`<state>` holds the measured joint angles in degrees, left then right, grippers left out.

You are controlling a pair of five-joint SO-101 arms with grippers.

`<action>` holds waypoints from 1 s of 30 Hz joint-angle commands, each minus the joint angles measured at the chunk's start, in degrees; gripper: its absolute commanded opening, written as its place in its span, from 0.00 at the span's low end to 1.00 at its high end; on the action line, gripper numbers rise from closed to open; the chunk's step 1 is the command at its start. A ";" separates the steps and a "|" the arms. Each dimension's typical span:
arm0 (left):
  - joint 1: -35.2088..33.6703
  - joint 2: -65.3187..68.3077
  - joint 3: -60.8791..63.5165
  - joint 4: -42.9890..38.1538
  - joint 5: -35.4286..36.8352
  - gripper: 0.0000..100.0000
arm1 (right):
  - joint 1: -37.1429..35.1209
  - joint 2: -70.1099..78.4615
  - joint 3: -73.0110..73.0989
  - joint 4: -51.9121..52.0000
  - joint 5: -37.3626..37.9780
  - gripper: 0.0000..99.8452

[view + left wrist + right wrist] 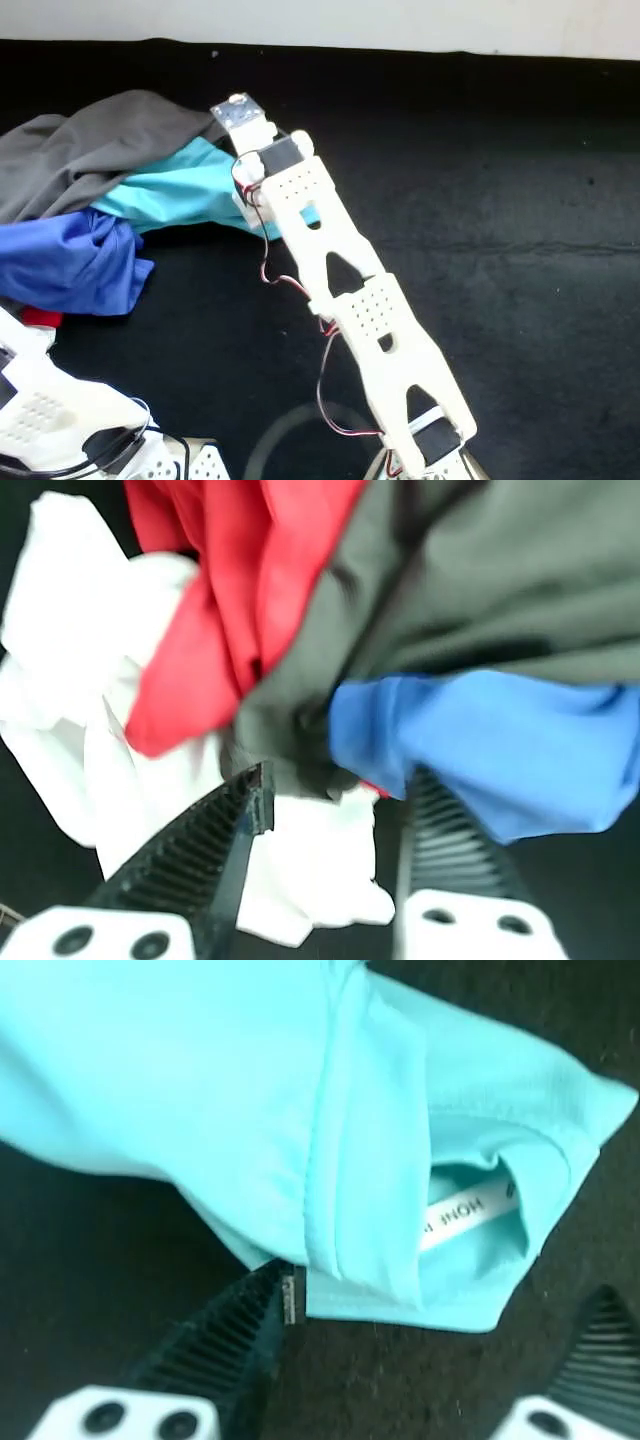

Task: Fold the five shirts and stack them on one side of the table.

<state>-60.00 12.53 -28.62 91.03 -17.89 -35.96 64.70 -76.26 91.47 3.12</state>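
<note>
A heap of shirts lies at the table's left in the high view: grey shirt [90, 150], turquoise shirt [175, 190], blue shirt [70, 260] and a bit of red shirt [40, 318]. My right arm [350, 300] stretches across to the turquoise shirt's near edge. In the right wrist view, my right gripper [445, 1295] is open, straddling the collar end of the turquoise shirt [250, 1080] with its label showing. My left gripper [335, 780] is open over the pile, just above the white shirt [90, 680], red shirt [240, 570], grey shirt [500, 570] and blue shirt [500, 740].
The black table cloth [500, 250] stretches to the right of the right arm. The left arm's base [50, 410] sits at the front left corner. A pale wall [400, 20] runs along the back edge.
</note>
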 commanded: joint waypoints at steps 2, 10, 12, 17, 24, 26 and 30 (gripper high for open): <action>-0.22 -1.45 -2.42 4.31 -0.53 0.25 | -0.31 -0.57 0.13 -3.82 0.88 0.37; 0.75 -0.92 -2.07 6.68 -0.44 0.25 | 2.33 -1.10 -0.40 -4.09 0.88 0.03; 1.54 -0.84 -1.63 6.68 -0.44 0.25 | 4.18 -1.27 -2.07 -3.65 0.88 0.00; 6.55 -0.92 2.68 6.59 -0.44 0.25 | 11.30 -1.19 -15.52 1.36 0.88 0.01; 16.92 -1.27 5.32 6.42 5.01 0.25 | 24.40 -5.49 -24.31 9.45 0.97 0.01; 20.26 -1.19 5.32 6.24 7.30 0.25 | 29.14 -8.66 -23.78 9.45 0.97 0.01; 28.18 -0.84 5.32 6.15 12.13 0.25 | 37.32 -15.87 -23.34 9.54 3.87 0.01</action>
<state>-37.67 12.53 -23.08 97.27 -8.92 -5.80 57.58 -93.93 100.26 4.35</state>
